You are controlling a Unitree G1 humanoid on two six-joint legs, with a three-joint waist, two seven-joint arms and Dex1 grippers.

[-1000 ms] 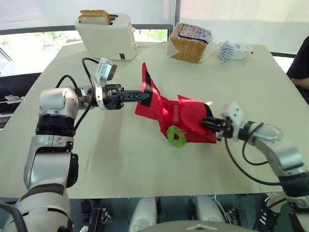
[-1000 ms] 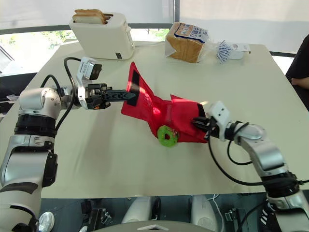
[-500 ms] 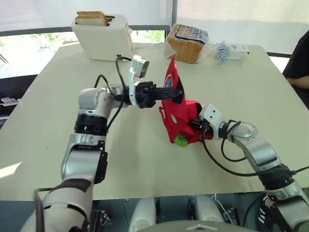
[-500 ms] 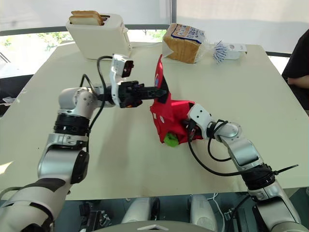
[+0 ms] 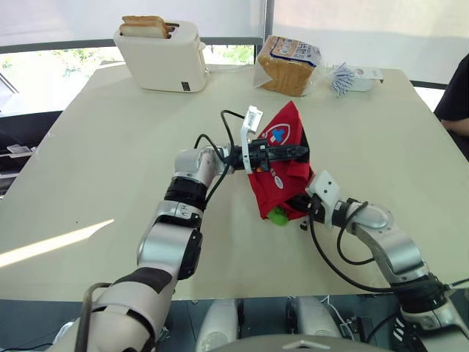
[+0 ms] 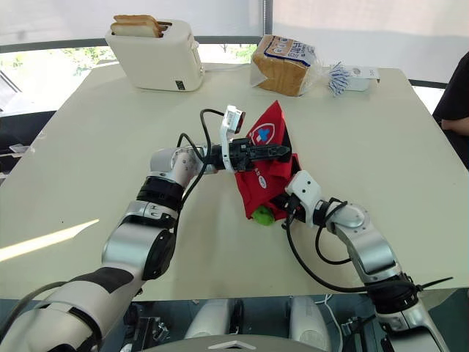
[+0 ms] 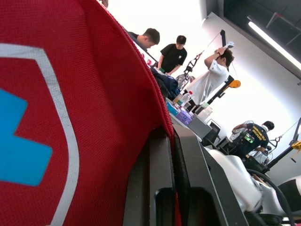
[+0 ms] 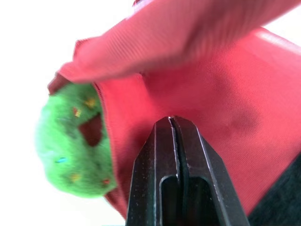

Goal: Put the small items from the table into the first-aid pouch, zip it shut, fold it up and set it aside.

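The red first-aid pouch (image 5: 277, 174) lies folded over at the table's middle, its white-edged emblem with a blue cross facing up. My left gripper (image 5: 301, 152) reaches across from the left and is shut on the folded-over flap's edge; red fabric (image 7: 94, 117) lies against its fingers (image 7: 162, 179) in the left wrist view. My right gripper (image 5: 308, 210) is at the pouch's near right corner, shut over the red fabric (image 8: 225, 94). A green fuzzy ring (image 5: 276, 216) pokes out from under the pouch's near edge, just left of the right gripper, also the green ring (image 8: 75, 141).
A white toaster (image 5: 163, 53) with bread slices stands at the back left. A bag of sliced bread (image 5: 288, 66) and a small white wrapped item (image 5: 352, 75) lie at the back right. A person's arm (image 5: 456, 103) is at the right edge. Several people stand in the room behind.
My left gripper has swung the flap from the left over to the right, folding the pouch onto itself. The right gripper moved from the pouch's right edge to the near corner.
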